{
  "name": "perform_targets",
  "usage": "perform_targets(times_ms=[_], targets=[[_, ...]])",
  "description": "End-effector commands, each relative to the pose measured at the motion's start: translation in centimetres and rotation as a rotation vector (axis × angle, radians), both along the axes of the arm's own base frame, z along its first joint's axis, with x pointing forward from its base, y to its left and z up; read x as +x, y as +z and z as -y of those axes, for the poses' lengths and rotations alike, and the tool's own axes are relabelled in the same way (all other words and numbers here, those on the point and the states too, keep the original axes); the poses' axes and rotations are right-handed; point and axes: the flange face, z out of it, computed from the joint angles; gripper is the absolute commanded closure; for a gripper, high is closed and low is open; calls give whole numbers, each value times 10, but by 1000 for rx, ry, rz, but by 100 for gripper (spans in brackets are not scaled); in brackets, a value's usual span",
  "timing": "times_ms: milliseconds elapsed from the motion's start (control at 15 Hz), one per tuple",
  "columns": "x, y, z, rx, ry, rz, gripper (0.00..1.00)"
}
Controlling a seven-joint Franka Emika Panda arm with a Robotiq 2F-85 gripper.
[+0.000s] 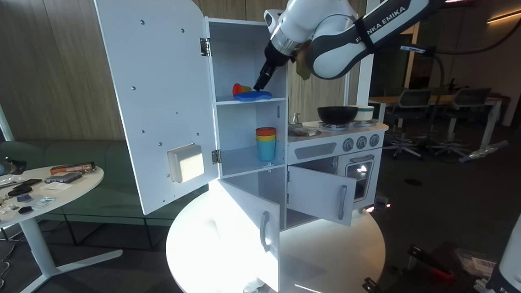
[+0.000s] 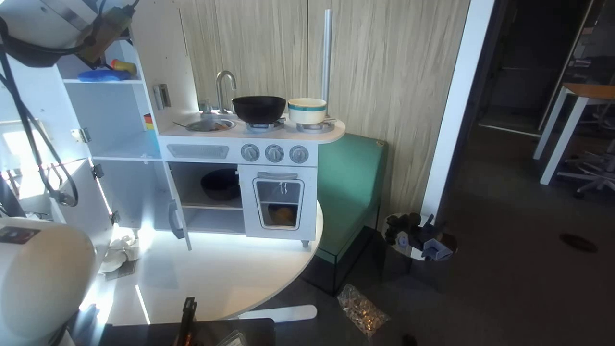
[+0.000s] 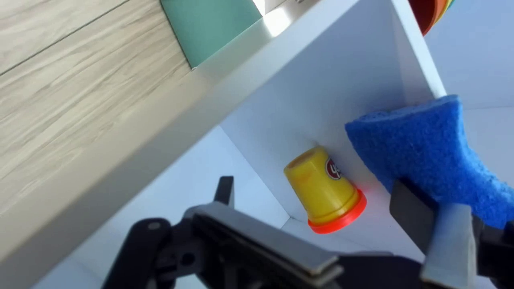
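- Tool (image 3: pixel 315 192), spread apart, empty.
- Yellow tub (image 3: pixel 321 186) beyond its gap: likely light, stiff, slick; best pinched across the sides.
- Blue sponge (image 3: pixel 421 146) beside it, contact unclear: probably soft.

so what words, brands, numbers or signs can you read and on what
"F…NKA EMIKA": robot arm, a strap hiding the gap.
Red label on the yellow tub: turned partly away, letters uncertain.
Too small or blurred: markings on the knobs, white label on the clear package, print on the orange box.
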Motion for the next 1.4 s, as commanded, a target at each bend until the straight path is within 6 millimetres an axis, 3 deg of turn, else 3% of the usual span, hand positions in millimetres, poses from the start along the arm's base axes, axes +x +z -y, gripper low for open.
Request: perform_targets(times_ms=[0,600,1133,1333], targets=[[-10,18,1,-2,-16,55,0],[-54,40,-25,93,-12,49,0],[-128,76,-54,282,-99,-58,0],[-154,92,-69,314,-34,-122,0]])
